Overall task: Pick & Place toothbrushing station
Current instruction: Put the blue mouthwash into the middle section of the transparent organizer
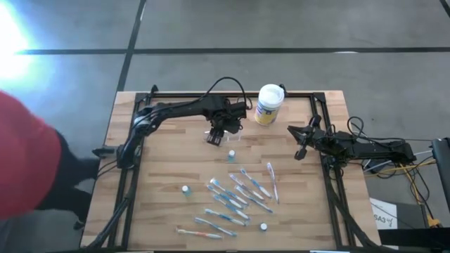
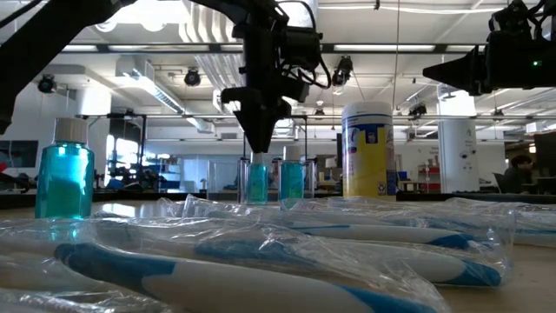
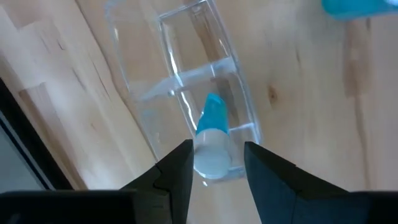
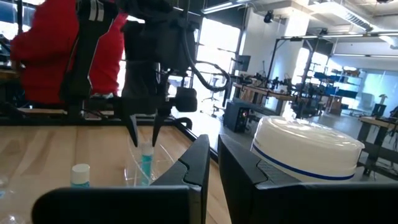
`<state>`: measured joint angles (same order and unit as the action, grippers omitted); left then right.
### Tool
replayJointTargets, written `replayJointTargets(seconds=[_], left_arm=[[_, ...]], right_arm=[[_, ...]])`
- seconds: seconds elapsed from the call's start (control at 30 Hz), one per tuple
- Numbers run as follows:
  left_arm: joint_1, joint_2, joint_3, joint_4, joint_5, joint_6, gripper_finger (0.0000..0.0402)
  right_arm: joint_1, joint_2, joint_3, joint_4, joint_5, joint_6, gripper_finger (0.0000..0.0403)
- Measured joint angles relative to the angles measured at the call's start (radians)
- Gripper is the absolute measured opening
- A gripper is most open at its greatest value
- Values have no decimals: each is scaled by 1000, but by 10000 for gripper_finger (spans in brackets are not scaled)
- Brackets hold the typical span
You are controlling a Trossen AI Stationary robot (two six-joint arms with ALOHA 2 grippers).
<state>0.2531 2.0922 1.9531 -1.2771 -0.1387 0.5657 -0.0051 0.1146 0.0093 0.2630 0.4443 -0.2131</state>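
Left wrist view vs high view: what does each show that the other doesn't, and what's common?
Left wrist only: the compartments of the clear holder, and a small blue bottle with a white cap standing in the one nearest the camera, between the left end effector's parted fingers.

High only: the right end effector waiting by the table's right side, the white canister, the wrapped toothbrushes and loose small bottles nearer the front.

Both: the left end effector over the holder, and the wooden table.
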Motion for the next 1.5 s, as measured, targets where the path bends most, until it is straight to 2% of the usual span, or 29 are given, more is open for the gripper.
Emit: replayJointTargets(seconds=[0.23,0.37,0.5,0.6,0.7,0.8,0.87,1.03,1.13,1.2,1.27,1.37,1.5], left_arm=[[-24,-2,137,-154,14,-127,147],[-33,-36,203,-207,93,-218,147],[-35,-116,196,-178,221,-270,142],[-37,-207,129,-150,235,-276,132],[-37,-341,13,-51,235,-313,117],[-37,-504,-156,141,234,-356,97],[-37,-620,-303,319,233,-397,80],[-38,-870,-690,894,197,-597,27],[-42,-990,-892,1100,199,-600,6],[-43,-1067,-1021,1193,197,-611,8],[-42,-1138,-1137,1276,153,-664,8],[-33,-1233,-1254,1289,71,-698,4],[-36,-1346,-1394,1345,66,-684,6]], right_arm=[[0,0,0,0,-2,0,31],[0,0,0,0,-4,0,31],[0,-1,0,2,-6,-3,31],[0,-2,0,4,1,-4,31],[0,-2,0,4,1,-5,31],[0,-3,0,4,17,-19,31],[0,-2,0,3,44,-35,31],[0,-2,0,4,56,-34,31],[0,-2,0,4,56,-34,31],[0,-2,0,4,56,-31,31],[0,-2,0,5,56,-32,31],[0,-2,0,12,56,-37,31],[0,2,0,2,55,-2,31]])
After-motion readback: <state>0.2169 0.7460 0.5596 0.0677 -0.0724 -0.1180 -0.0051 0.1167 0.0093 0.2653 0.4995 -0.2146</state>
